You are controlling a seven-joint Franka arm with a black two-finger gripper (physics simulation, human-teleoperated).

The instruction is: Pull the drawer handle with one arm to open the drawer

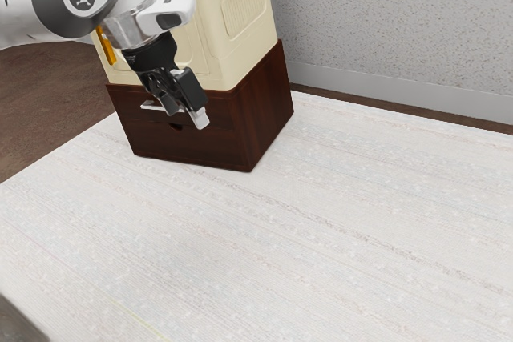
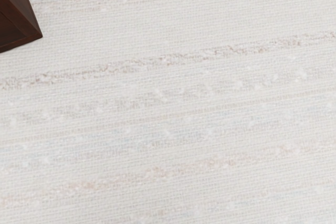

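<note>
The black gripper (image 1: 179, 113) hangs in front of the dark brown wooden drawer box (image 1: 268, 106), its light-tipped fingers apart and the gripper open. Behind and just below it is the drawer front (image 1: 220, 138), which looks flush with the box. A small dark rounded notch (image 1: 176, 126) shows on this front, close to the fingertips; whether they touch it I cannot tell. In the wrist view, a corner of the dark wooden box (image 2: 16, 17) shows over the pale surface.
A cream-coloured cabinet-like object (image 1: 240, 18) stands on top of the wooden box. The pale streaked tabletop (image 1: 321, 230) spreads in front, with a speckled grey wall (image 1: 401, 22) behind. An orange strip (image 1: 107, 46) is beside the arm.
</note>
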